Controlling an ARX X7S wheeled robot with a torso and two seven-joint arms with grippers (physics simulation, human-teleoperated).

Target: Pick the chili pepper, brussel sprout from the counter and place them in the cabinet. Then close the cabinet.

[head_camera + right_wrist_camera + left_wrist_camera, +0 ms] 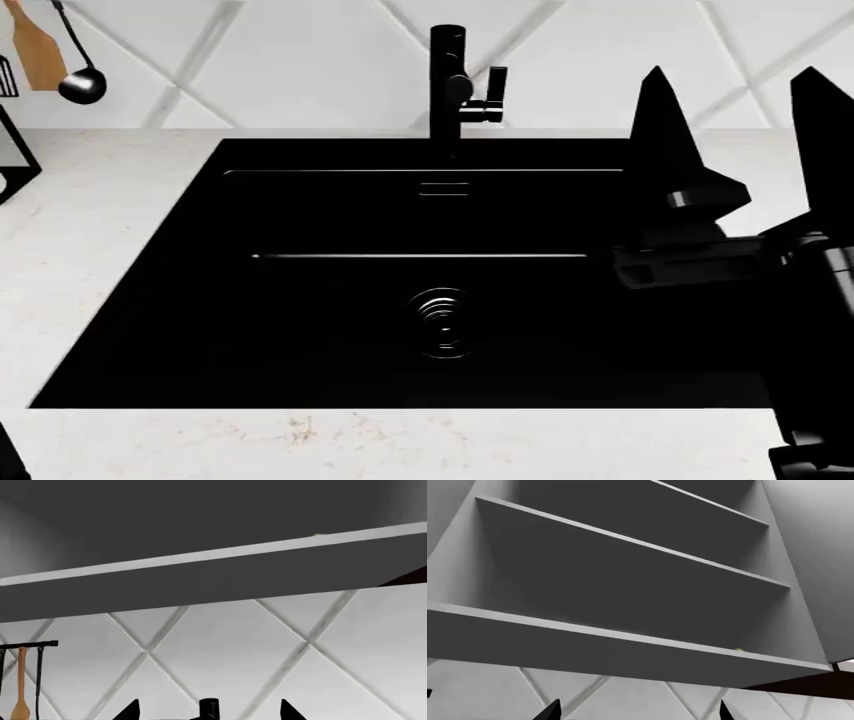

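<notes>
Brussel sprout point(739, 651) only green sliver above cabinet shelf edge; chili pepper unseen; left fingers point(552, 711) cropped.

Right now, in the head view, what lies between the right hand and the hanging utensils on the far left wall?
The black faucet stands between the right hand and the utensils, against bare tiled wall above the sink.

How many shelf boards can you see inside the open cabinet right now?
3 in the left wrist view: the bottom shelf, a middle shelf above it, and a top shelf. A green speck sits at the bottom shelf's edge; more boards may lie above the frame.
</notes>
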